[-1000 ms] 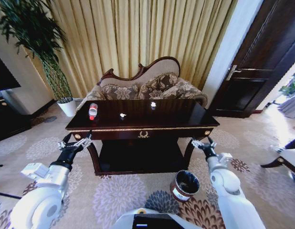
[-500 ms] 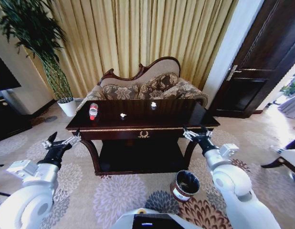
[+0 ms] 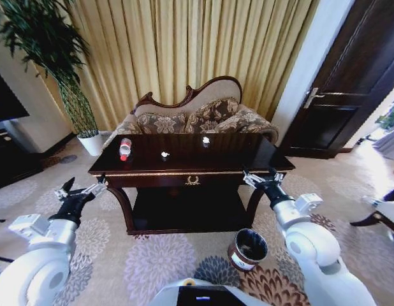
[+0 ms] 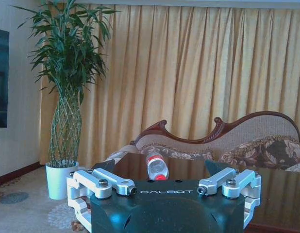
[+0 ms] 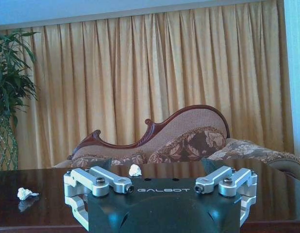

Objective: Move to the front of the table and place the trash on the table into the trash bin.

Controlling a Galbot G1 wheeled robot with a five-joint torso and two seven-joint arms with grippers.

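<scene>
Left gripper (image 3: 81, 190) has its jaws spread wide with nothing between them, raised in the air off the left front corner of the long dark glossy wooden table with gold trim (image 3: 235, 156), not touching it; in the left wrist view the same gripper (image 4: 159, 171) has its fingers (image 4: 102, 165) splayed apart and faces the table's left end. Right gripper (image 3: 261, 178) is also wide open and empty, raised in the air off the table's right front corner, not touching it; in the right wrist view that gripper (image 5: 159, 169) looks out level over the tabletop (image 5: 48, 204). Clear plastic bottle with red label and cap (image 3: 124, 148) lies on its side near the table's left end; in the left wrist view the bottle (image 4: 157, 166) sits straight ahead between the spread fingers, farther off. Small crumpled white scrap (image 3: 164, 154) lies mid-table left of centre, a second white scrap (image 3: 206, 140) toward the back edge right of centre; the right wrist view shows both, one (image 5: 25, 193) and the other (image 5: 135, 170), well apart. Small round dark brown bin with white label (image 3: 247, 248) stands on the patterned carpet (image 3: 152, 261) in front of the table's right leg, black inside, below the right arm. Carved patterned sofa (image 3: 197, 115) sits behind the table against gold curtains (image 3: 184, 51); tall potted plant in a white pot (image 3: 90, 143) stands at far left.
</scene>
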